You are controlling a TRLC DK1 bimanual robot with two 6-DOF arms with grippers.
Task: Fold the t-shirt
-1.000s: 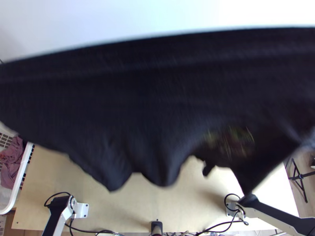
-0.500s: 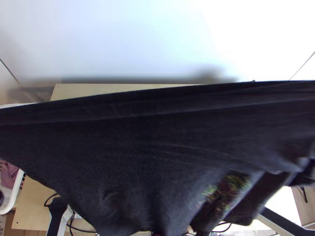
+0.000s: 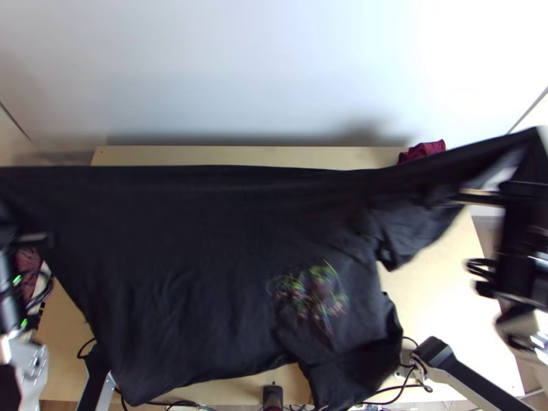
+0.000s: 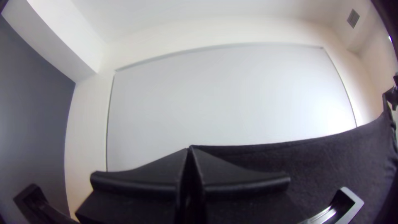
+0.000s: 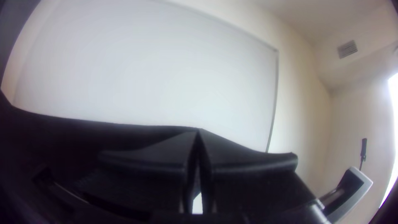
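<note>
With twelve o'clock at the table's far edge and the clock centred on the top view, the black t-shirt (image 3: 205, 260) is held up and spread between the two arms, its upper edge drawn out from nine o'clock to between two and three. The cloth hangs loosely toward six, with small creases, and a narrower flap drops at five. I cannot tell whether its lower part touches the table (image 3: 438, 288). Near the flap, a little short of it, a printed motif (image 3: 315, 291) in green, yellow and red is blurred.

The left gripper (image 3: 31, 240) is at nine o'clock. In its own wrist view the fingers (image 4: 145, 174) are closed together at the tips, pinching the shirt's upper edge at one end.

The right gripper (image 3: 520, 205) is at three o'clock. Its wrist view shows the fingers (image 5: 248, 157) likewise brought together, with the other end of that edge nipped at their tips.

At two o'clock a dark red cloth (image 3: 422, 150) sits beyond the shirt's edge, by the far side of the table. Another reddish cloth (image 3: 27, 270) lies between eight and nine. A black device (image 3: 272, 395) stands at six, with black cables (image 3: 175, 404) near it. Behind the shirt, a large white panel (image 4: 228, 95) covers much of the wall.
</note>
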